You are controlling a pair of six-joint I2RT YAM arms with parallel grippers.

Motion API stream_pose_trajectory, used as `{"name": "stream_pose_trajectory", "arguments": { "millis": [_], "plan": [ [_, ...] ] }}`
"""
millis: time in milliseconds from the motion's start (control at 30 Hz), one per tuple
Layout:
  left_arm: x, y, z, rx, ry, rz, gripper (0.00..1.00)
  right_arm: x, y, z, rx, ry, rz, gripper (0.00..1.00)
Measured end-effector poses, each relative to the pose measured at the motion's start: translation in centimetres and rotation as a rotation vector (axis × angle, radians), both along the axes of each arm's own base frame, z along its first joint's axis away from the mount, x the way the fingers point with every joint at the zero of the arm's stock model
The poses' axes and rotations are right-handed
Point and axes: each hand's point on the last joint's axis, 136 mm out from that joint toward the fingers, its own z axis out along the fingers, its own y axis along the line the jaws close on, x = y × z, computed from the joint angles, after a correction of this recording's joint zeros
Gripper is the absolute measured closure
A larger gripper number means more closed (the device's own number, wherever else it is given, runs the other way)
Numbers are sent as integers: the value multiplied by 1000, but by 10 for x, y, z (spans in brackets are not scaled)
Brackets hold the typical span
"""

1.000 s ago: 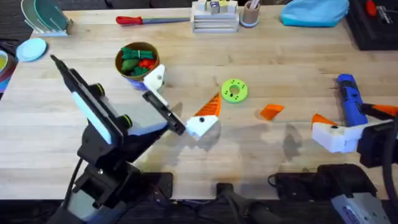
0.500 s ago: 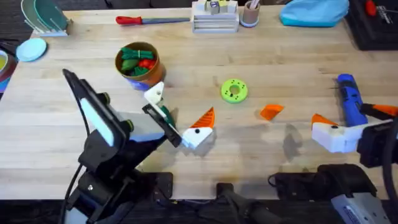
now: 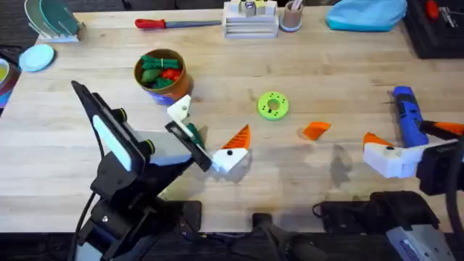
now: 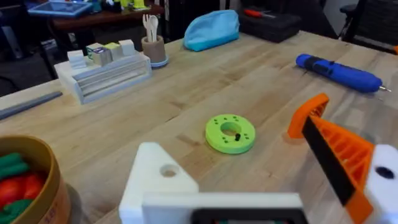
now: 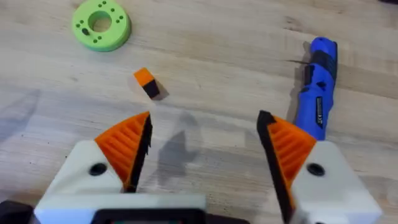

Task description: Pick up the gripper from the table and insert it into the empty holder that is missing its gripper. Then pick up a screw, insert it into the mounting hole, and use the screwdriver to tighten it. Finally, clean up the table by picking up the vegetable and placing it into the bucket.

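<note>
The loose orange gripper lies on the table between the two arms, and appears as a small wedge ahead of my right gripper. My left gripper is open. Its bare white holder stands near the bucket, and its other finger carries an orange pad. A dark green piece, seemingly the vegetable, peeks out beside the left gripper's body. My right gripper is open. The blue screwdriver lies on the table just beyond its fingers.
A bright green ring disc sits mid-table. The bucket holds green and red toy vegetables. Along the far edge are a red-handled file, a white organiser, a cup and a blue pouch.
My left gripper drew back toward the front and left, uncovering the dark green piece. It has hardly moved in the last half second. The right arm stayed still.
</note>
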Motion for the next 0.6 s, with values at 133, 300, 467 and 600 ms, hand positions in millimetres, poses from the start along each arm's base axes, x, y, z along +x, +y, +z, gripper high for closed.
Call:
{"name": "stream_pose_trajectory", "arguments": {
  "millis": [133,300,467,600],
  "plan": [
    [0,0,0,0,0,0,8,0,0,0,0,0,0,10],
    [0,0,0,0,0,0,8,3,0,3,2,-19,2,10],
    [0,0,0,0,0,0,8,29,23,38,87,-194,103,10],
    [0,0,0,0,0,0,8,33,40,51,146,-249,184,10]
  ]
}}
